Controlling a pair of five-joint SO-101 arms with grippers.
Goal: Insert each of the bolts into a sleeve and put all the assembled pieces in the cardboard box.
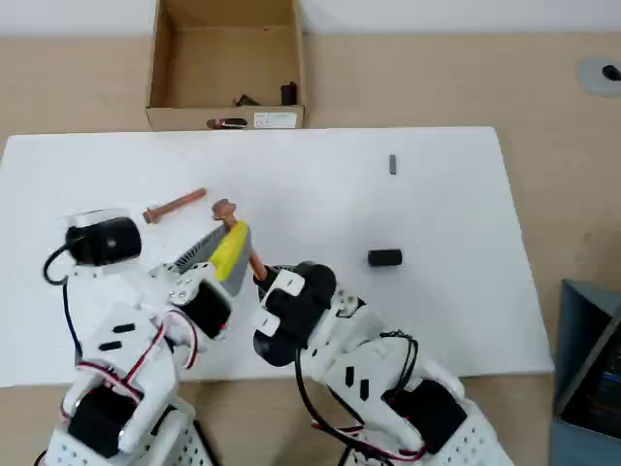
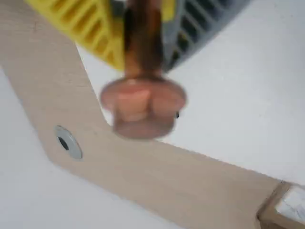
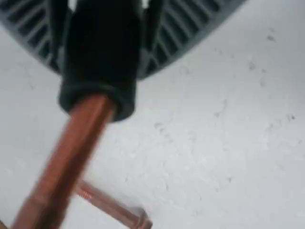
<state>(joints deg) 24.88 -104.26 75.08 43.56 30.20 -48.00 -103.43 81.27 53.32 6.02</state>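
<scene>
A copper bolt (image 1: 225, 209) is held above the white table, my left gripper (image 1: 231, 238) shut on its shaft just below the head. The left wrist view shows the yellow and grey fingers (image 2: 90, 28) clamping the bolt (image 2: 143, 107). My right gripper (image 1: 264, 279) is shut on a black sleeve (image 3: 100, 62), and the bolt's shaft (image 3: 66, 167) enters the sleeve's open end. A second copper bolt (image 1: 175, 206) lies flat on the table to the left, its end also visible past the sleeve (image 3: 114, 207). A loose black sleeve (image 1: 384, 257) lies to the right.
The cardboard box (image 1: 155, 68) stands open beyond the table's far edge, with dark pieces in its near right corner. A small grey piece (image 1: 392, 164) lies far right on the table (image 1: 437, 320). A grey bin (image 1: 587, 369) stands off the right edge.
</scene>
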